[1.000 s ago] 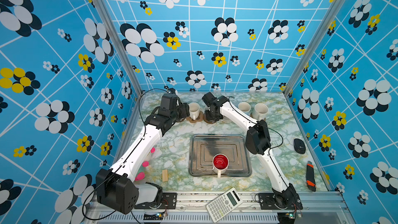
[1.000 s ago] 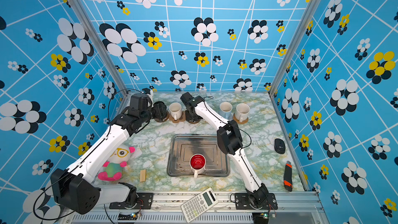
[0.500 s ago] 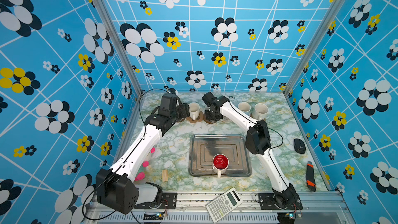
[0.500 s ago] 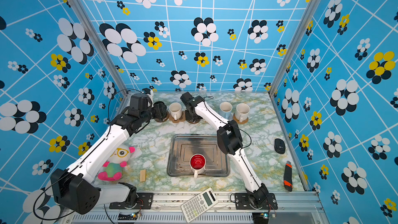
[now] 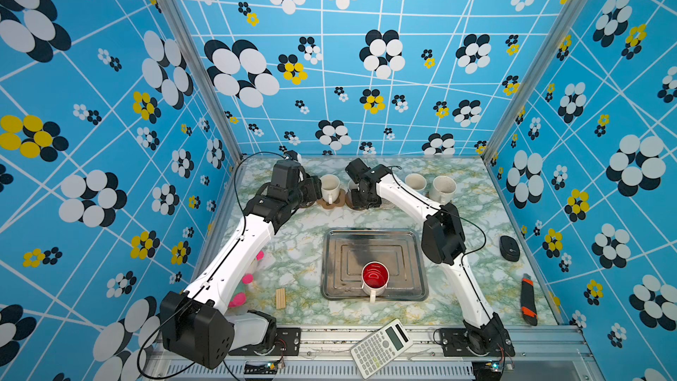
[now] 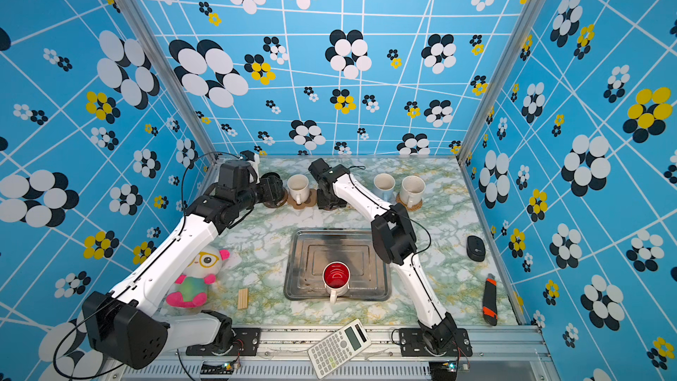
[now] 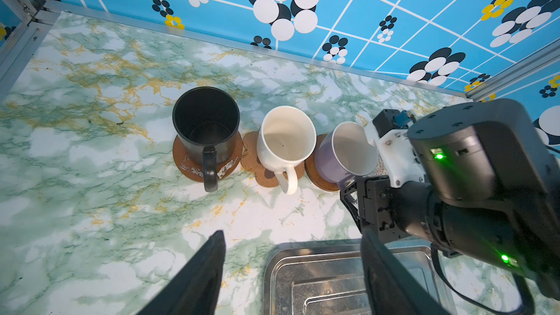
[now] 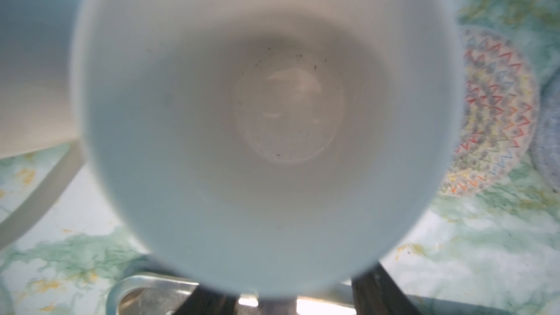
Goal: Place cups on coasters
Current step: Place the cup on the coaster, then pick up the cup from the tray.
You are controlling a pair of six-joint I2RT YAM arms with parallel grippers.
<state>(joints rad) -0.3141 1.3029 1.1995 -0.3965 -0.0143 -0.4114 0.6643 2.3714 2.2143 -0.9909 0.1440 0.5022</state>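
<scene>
Right fingers (image 8: 380, 295) and left fingers (image 7: 200, 274): apart. Retreating carelessly, I could snag the lavender mug (image 7: 330, 159) off its brown coaster (image 7: 321, 181).

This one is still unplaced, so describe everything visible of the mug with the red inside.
The red-lined mug is white outside and glossy red inside, ceramic by its look, and empty. It stands upright, mouth up, in the square metal tray, close to the tray's near rim, with no coaster under it. Its white handle points toward the near edge of the table and reaches over that rim. Only the tray touches it.
</scene>
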